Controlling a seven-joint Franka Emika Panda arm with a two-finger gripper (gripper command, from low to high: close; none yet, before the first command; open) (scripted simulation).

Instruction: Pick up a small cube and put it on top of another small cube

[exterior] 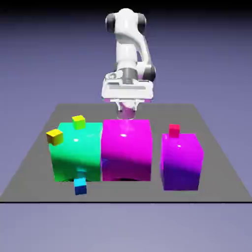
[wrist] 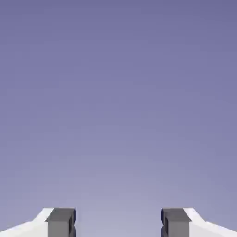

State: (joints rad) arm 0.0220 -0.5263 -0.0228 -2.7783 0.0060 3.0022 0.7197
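Observation:
The small cube (exterior: 80, 186), cyan on top and blue on its sides, lies on the grey table (exterior: 29, 167) just in front of the big green block (exterior: 76, 152). The other small cube (exterior: 54, 137), golden-yellow with an orange-shaded side, sits at the green block's upper left corner. My gripper (exterior: 126, 114) hangs behind the big magenta block (exterior: 126, 150), far from both cubes. In the hand view the gripper (wrist: 118, 223) is open. Its grey fingertips (wrist: 61, 222) stand wide apart with only the plain backdrop between them.
A tiny lime-yellow cube (exterior: 78, 121) rests on the green block's top toward the back. A tiny red cube (exterior: 173, 130) sits on a big purple block (exterior: 182, 162) at the exterior view's right. The three big blocks stand in a row across the table.

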